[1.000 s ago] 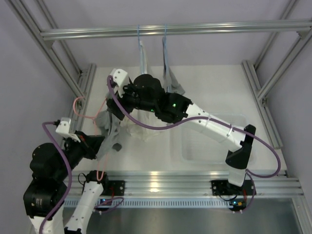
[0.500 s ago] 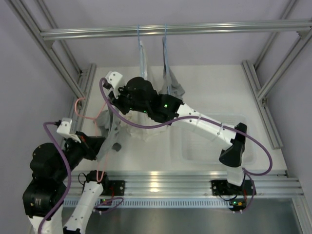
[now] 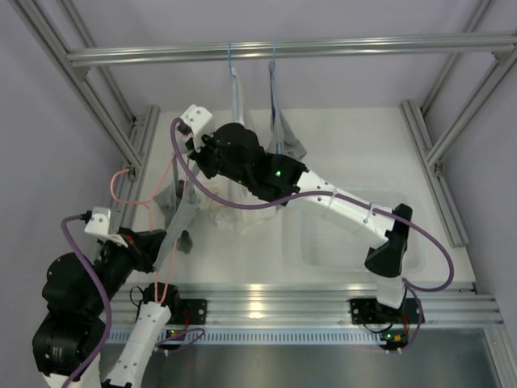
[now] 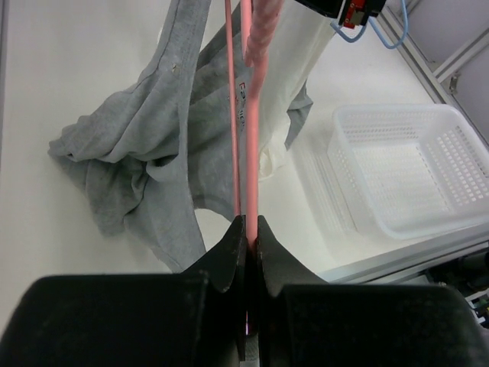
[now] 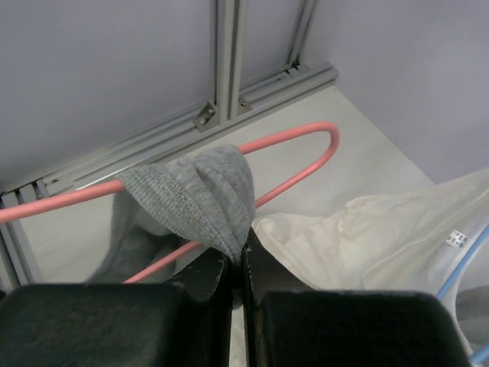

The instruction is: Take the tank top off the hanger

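The pink hanger (image 3: 129,196) is held tilted over the table's left side, with my left gripper (image 4: 250,225) shut on its shoulder arm near the neck. The grey tank top (image 4: 145,153) droops from the hanger, and most of it lies crumpled on the table (image 3: 174,212). One ribbed strap (image 5: 202,191) is still draped over the hanger's arm (image 5: 306,164). My right gripper (image 5: 238,256) is shut on the lower edge of that strap, above the hanger's far end (image 3: 194,153). The left gripper (image 3: 157,242) sits near the table's front left.
A cream-white garment (image 3: 234,212) lies beside the tank top, under the right arm. A white perforated basket (image 4: 412,168) stands front right. Two blue hangers (image 3: 275,65) with clothes hang from the overhead rail. Aluminium frame posts (image 3: 129,137) border the table's left side.
My right gripper was open and has shut on the grey strap, shifting slightly left and back. The left arm has drawn back toward the front left with the hanger.
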Tool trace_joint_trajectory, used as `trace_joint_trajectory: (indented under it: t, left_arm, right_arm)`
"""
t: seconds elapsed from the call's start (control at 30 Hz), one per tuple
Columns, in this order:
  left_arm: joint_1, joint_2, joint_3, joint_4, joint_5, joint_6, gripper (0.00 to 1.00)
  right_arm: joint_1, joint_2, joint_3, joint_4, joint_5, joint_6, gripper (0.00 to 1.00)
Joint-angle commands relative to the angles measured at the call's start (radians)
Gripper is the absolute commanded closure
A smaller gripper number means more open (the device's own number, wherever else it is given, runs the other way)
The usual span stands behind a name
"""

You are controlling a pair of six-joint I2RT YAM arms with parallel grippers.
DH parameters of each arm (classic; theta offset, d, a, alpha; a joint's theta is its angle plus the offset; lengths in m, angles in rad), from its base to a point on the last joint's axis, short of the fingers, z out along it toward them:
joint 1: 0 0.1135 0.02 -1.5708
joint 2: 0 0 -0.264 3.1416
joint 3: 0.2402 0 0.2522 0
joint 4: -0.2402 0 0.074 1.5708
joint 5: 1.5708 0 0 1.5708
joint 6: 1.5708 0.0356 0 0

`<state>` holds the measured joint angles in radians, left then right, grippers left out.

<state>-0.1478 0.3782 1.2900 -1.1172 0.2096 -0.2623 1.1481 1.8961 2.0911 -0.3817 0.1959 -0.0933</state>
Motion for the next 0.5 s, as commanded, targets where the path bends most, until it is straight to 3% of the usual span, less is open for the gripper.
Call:
trace_joint_trajectory:
  t: [0.0, 0.17, 0.47]
  left_arm:
    - [-0.006, -0.021, -0.020, 0.030, 0.045, 0.009, 1.00]
    - [-0.006, -0.035, -0.063, 0.030, 0.106, 0.009, 1.00]
    - [-0.006, -0.091, -0.087, 0.016, 0.050, -0.005, 1.00]
  right_arm:
    - [-0.030, -0.048, 0.064, 0.083, 0.086, 0.009, 1.00]
    - [-0.054, -0.028, 0.109, 0.083, 0.109, -0.009, 1.00]
    - [-0.111, 0.004, 0.159, 0.083, 0.103, -0.003, 1.00]
